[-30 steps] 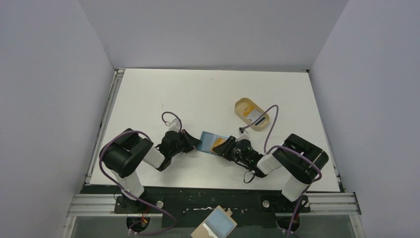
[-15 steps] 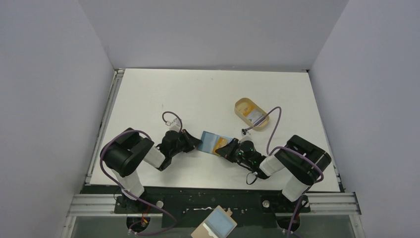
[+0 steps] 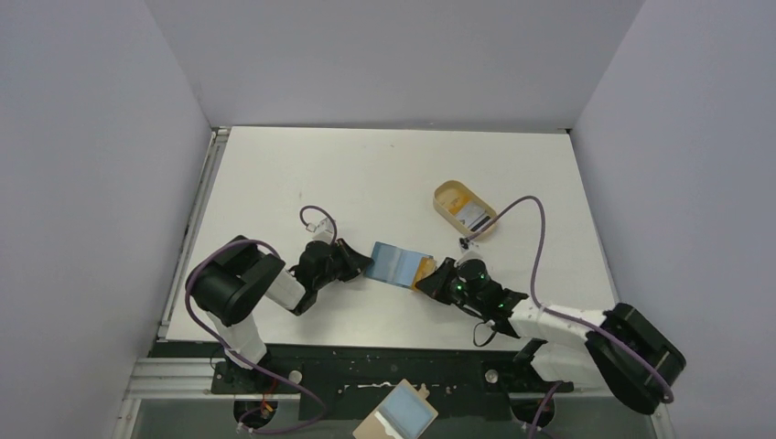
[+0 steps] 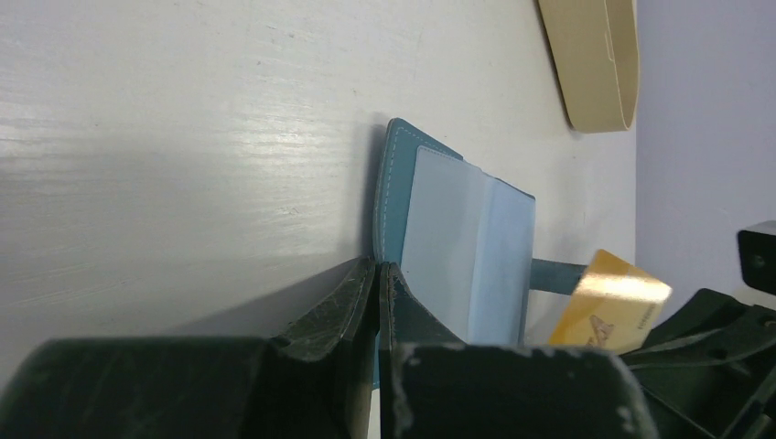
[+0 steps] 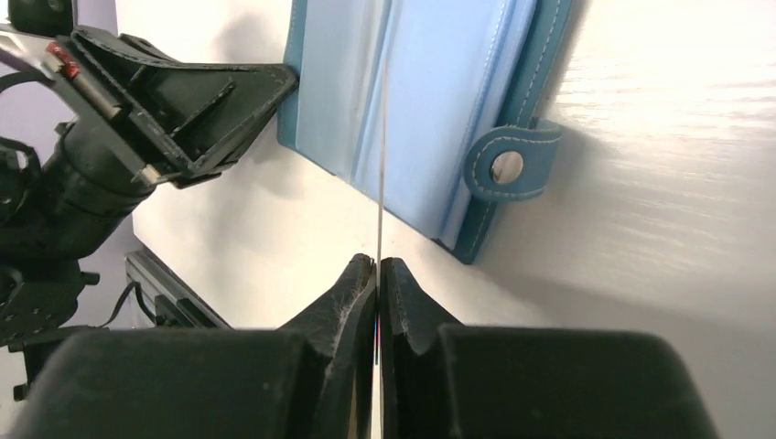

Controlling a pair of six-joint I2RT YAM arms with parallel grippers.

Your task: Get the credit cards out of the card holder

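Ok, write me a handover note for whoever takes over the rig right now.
Left gripper: shut on one edge of the open card holder.
Right gripper: shut on an orange card, beside the holder's tab end, seemingly out of its pocket.
Done: at least two cards lie in the tan tray.
Left to do: set the orange card down, probably in the tray; check the pockets for more, unclear from here.
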